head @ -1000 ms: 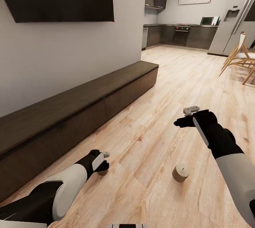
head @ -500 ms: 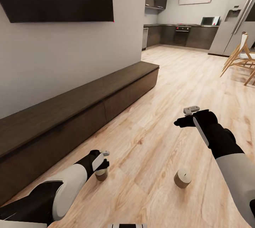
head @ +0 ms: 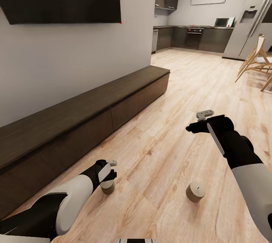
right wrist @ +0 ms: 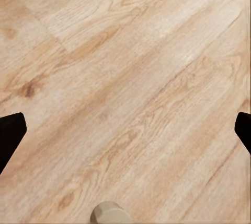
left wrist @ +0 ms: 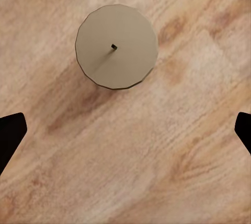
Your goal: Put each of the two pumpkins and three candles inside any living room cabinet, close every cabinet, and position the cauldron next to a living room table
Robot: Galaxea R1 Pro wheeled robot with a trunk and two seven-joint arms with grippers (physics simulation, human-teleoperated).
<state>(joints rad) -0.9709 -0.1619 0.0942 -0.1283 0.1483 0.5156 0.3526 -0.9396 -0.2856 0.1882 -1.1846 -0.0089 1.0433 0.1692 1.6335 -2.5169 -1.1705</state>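
left end effector point(head: 110, 170) hangs low over the wood floor point(head: 170, 95), fingers spread wide w/ nothing between them; in the left wrist view a stubby beige candle point(left wrist: 116, 46) stands upright on the boards, sitting ahead of the gap between the dark fingertips point(left wrist: 10, 136) rather than centred in it. right end effector point(head: 199, 120) is up higher and further out, also spread and empty, and a second candle point(head: 195, 191) stands on the floor near its forearm, well apart from the first. the long dark cabinet point(head: 87, 118) runs along the wall to the left w/ its door panels all flush, so looks closed. no pumpkins or cauldron visible from here. risk as i see it: if the left arm drops straight down, a finger could land on the candle's rim and tip or roll it off, prob toward the cabinet base where it's awkward to reach. closing off-centre could also squirt it out sideways, smooth cylinder after all. and w/ the doors closed, a held candle has nowhere to go until the other arm opens one, and that swing could clip the second candle.
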